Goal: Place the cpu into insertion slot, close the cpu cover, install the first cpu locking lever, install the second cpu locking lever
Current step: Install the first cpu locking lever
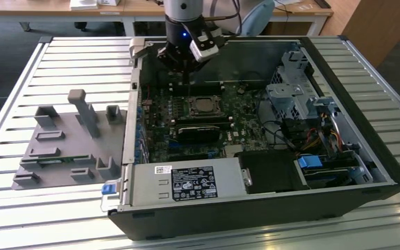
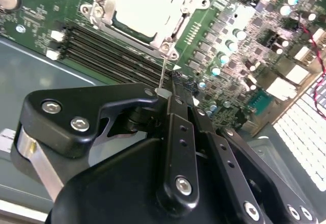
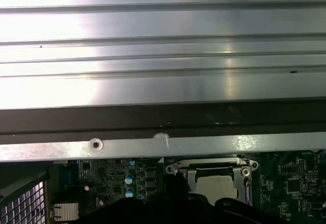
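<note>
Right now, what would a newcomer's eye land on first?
The open case lies on the slatted table, its green board bared. The black gripper hangs over the seated cpu, a thin lever meeting its shut tip. A grey fixture sits at the exterior view's left.

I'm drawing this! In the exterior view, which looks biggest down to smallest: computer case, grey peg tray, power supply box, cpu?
Largest to smallest:
1. computer case
2. grey peg tray
3. power supply box
4. cpu, clearly the smallest
</note>
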Available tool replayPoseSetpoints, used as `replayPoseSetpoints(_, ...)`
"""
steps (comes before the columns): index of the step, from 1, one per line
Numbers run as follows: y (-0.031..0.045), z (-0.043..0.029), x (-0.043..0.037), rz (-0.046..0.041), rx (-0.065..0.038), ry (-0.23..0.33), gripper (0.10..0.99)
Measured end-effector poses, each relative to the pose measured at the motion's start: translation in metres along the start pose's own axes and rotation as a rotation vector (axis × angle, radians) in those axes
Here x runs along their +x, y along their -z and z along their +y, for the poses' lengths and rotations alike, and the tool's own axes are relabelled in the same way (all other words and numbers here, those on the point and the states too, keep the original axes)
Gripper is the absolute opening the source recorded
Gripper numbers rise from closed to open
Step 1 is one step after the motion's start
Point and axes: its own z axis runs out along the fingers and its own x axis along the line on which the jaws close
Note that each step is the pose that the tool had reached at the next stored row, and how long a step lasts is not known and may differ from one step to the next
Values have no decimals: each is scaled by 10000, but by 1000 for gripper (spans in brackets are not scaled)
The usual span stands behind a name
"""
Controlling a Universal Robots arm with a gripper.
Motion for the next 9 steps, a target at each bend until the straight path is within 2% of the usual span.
replayPoseSetpoints(9,-21,13,-177,12,0,-2,106)
